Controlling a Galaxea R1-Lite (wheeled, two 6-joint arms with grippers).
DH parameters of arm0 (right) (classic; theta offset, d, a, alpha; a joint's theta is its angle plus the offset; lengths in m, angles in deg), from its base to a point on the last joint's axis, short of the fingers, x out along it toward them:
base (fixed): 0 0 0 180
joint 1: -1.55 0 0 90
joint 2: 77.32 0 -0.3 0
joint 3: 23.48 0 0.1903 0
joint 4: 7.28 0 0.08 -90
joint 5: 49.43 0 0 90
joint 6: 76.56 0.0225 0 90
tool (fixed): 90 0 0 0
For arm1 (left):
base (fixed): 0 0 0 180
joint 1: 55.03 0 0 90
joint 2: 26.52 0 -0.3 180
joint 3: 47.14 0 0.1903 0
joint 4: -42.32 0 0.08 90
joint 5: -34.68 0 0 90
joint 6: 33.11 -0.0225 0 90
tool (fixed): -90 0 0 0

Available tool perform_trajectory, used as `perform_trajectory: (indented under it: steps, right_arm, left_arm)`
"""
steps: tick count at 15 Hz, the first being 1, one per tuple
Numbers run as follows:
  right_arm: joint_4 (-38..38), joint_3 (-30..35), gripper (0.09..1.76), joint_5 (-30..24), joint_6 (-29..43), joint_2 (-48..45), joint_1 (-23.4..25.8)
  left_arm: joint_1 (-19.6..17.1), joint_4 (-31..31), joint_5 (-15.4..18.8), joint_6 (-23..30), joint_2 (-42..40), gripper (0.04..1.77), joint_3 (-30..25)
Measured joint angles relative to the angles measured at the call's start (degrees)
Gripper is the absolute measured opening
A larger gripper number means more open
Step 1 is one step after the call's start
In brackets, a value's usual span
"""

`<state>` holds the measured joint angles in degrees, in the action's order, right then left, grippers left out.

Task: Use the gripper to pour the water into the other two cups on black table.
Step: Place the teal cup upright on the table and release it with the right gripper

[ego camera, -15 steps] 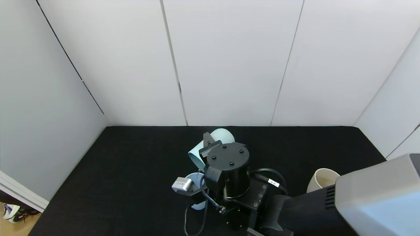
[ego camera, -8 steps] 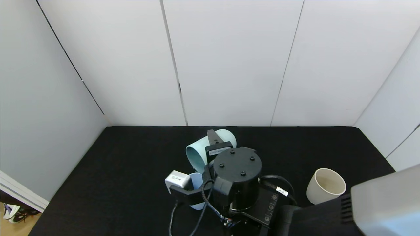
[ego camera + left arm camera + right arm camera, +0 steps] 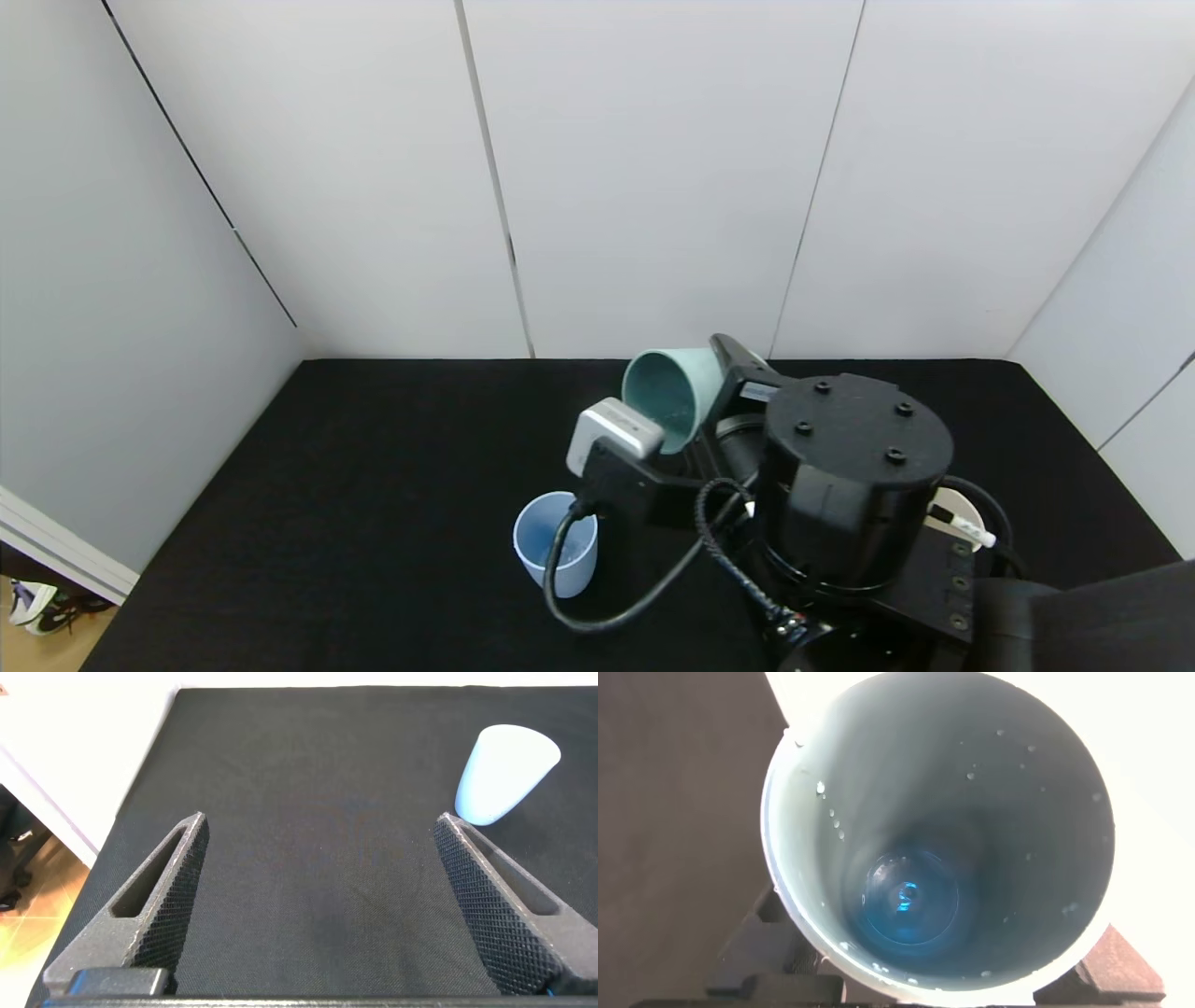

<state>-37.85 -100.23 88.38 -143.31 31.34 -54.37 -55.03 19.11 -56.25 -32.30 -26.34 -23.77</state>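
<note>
— Where the right end effector is raised over the middle of the surface, what's it pinching?
— A teal cup, tipped, droplets inside.
— And the others?
— The blue cup stands upright, left of the arm, open room around it toward the left edge. The beige cup is mostly hidden behind the wrist.
— The left end effector?
— Spread, well above bare surface.

Held cup above table (second cup left)
</note>
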Motion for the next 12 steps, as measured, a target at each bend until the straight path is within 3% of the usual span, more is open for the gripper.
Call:
perform_trajectory:
  steps: [7, 12]
  right_arm:
    - [1.85, 9.79, 1.19, -0.4, 44.87, -1.84, 1.73]
    - [1.8, 11.69, 1.19, -7.83, 71.13, 3.44, 2.17]
  left_arm:
    - [0.0, -0.02, 0.0, 0.0, 0.0, 1.72, 0.0]
    - [0.0, 0.0, 0.0, -0.05, 0.0, 1.72, 0.0]
